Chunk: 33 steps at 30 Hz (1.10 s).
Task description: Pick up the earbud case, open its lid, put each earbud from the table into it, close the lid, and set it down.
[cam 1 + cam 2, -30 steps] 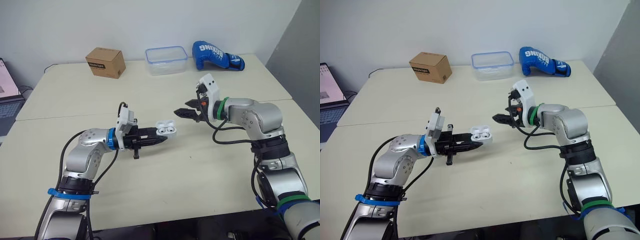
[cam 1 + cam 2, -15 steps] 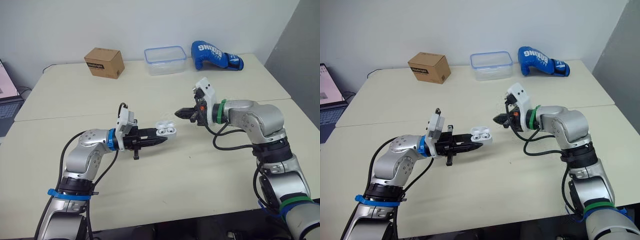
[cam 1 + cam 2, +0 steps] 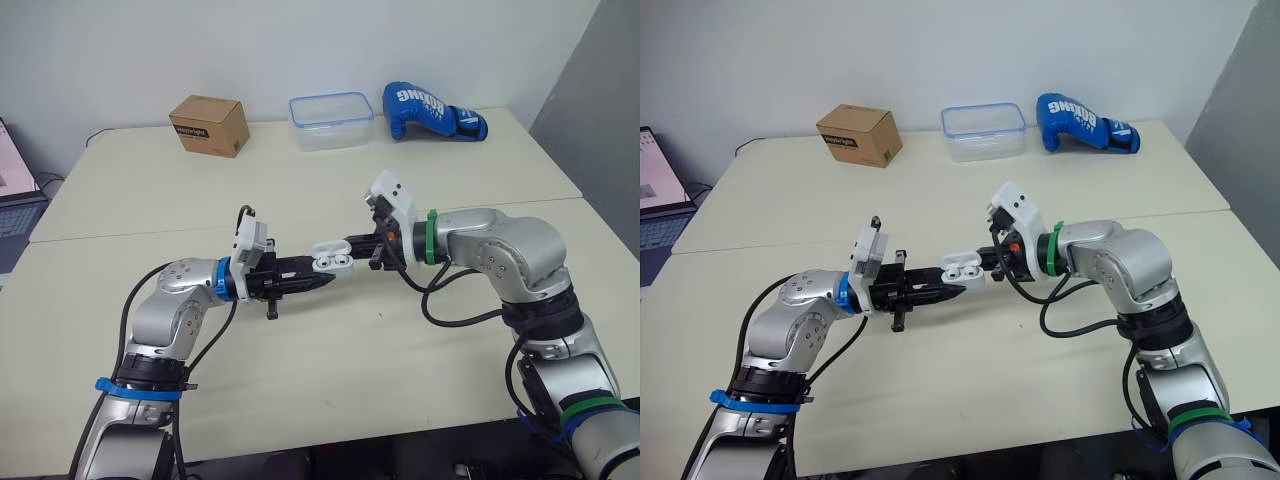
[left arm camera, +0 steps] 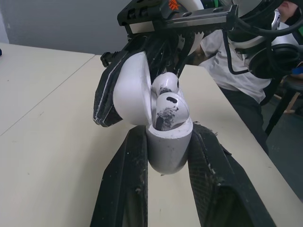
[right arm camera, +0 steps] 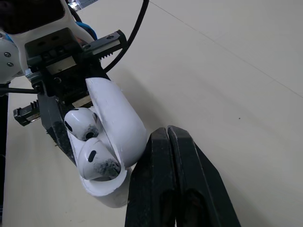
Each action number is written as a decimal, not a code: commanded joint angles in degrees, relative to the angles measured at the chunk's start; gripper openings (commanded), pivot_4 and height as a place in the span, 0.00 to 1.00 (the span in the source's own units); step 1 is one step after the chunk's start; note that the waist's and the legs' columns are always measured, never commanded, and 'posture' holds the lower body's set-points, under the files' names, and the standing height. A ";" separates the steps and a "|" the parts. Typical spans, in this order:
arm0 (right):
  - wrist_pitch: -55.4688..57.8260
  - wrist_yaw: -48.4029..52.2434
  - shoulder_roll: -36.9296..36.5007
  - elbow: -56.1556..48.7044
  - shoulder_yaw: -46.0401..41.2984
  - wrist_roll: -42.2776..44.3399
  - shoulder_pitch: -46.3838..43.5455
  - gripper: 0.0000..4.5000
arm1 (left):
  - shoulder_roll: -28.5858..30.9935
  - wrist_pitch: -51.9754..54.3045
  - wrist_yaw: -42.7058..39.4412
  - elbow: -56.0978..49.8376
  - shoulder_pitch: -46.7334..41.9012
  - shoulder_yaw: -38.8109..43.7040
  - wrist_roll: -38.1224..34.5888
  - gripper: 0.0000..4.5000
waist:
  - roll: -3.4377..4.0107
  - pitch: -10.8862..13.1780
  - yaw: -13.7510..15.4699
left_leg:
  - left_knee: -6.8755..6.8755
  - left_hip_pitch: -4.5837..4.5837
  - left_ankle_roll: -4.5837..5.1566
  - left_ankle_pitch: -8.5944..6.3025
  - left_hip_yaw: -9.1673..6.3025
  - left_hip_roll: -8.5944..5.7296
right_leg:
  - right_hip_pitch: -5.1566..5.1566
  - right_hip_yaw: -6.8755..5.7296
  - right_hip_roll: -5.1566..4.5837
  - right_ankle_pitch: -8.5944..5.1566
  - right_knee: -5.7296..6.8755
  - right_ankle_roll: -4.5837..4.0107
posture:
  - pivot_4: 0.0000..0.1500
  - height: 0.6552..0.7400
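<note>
My left gripper (image 3: pixel 322 277) is shut on the white earbud case (image 3: pixel 333 262) and holds it above the middle of the table (image 3: pixel 300 380). The case's lid (image 4: pixel 130 87) stands open, and two white earbuds (image 4: pixel 165 101) sit in the base (image 4: pixel 168 151). My right gripper (image 3: pixel 358 244) is shut, with nothing between its fingers. Its fingertips (image 5: pixel 165 135) rest against the outer back of the open lid (image 5: pixel 118 123), on the side away from the earbuds (image 5: pixel 90 142).
A cardboard box (image 3: pixel 210 125), a clear plastic container (image 3: pixel 331 120) and a blue boxing glove (image 3: pixel 430 110) stand along the table's far edge. A laptop (image 3: pixel 15 190) is at the far left. A person (image 4: pixel 236 61) sits beyond the table's near edge, toward the right.
My right gripper has shut and moved left, from open and apart from the case to touching the back of its lid. The left arm and case have stayed put.
</note>
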 commanded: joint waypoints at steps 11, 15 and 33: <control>-1.79 -0.11 -0.14 -5.08 -2.93 2.20 -0.63 0.01 | 0.75 0.40 0.10 0.20 -0.13 0.77 -1.20 0.18 | 0.00 0.00 0.00 | 0.00 0.00 0.00 0.00 0.00 0.00 | 0.00 0.00 0.00 0.00 0.00 0.00 | 1.00 0.89; -2.81 -0.54 0.16 -4.61 -2.80 1.81 -0.78 0.01 | 1.07 0.56 -0.27 0.24 0.14 0.84 -1.17 0.18 | 0.00 0.00 0.00 | 0.00 0.00 0.00 0.00 0.00 0.00 | 0.00 0.00 0.00 0.00 0.00 0.00 | 1.00 0.89; -4.65 1.15 -2.47 -9.11 0.58 1.96 2.00 0.01 | 0.69 1.37 0.14 1.86 -1.36 1.77 -1.52 0.18 | 0.00 0.00 0.00 | 0.00 0.00 0.00 0.00 0.01 0.00 | 0.01 -0.01 0.00 0.00 0.00 0.00 | 1.00 0.89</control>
